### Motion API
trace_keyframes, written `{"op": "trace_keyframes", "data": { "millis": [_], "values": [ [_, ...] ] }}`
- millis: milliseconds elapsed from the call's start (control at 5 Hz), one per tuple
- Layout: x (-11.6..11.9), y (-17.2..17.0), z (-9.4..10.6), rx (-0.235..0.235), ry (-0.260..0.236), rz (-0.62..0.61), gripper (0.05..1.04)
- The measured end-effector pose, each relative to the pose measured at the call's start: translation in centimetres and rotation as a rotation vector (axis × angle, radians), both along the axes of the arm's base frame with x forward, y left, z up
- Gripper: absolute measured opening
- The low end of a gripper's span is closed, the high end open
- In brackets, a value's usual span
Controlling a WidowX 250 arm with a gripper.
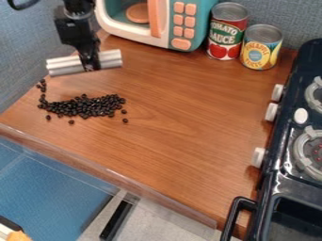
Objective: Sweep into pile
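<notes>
The words "TOMATO SAUCE" can be read on the label of the red can (227, 32). "PINEAPPLE SLICES" is printed on the label of the yellow can (261, 48) beside it.

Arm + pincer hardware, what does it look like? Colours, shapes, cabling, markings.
Arm: black, rounded section up top, then a boxy block. Pincer: also black, narrower than the block, with small pale flecks. A thin black loop, probably a cable, curves at the view's top left. Can't make out any markings.
</notes>
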State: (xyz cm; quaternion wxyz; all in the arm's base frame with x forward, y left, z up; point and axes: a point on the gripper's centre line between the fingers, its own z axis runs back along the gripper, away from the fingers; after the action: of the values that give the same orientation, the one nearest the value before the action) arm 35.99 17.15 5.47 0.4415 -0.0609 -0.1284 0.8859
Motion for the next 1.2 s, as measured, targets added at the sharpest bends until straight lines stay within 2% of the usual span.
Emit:
{"op": "trace_keyframes", "data": {
  "millis": [200,800,1200],
  "values": [
    [0.4,1.4,0.7,0.015,-0.017,-0.009,0.378],
    [2.0,3.3,-2.5,-0.008,0.058,-0.047,0.378],
    [2.2,3.0,-2.6,-0.023,0.051,-0.047,0.378]
  ]
}}
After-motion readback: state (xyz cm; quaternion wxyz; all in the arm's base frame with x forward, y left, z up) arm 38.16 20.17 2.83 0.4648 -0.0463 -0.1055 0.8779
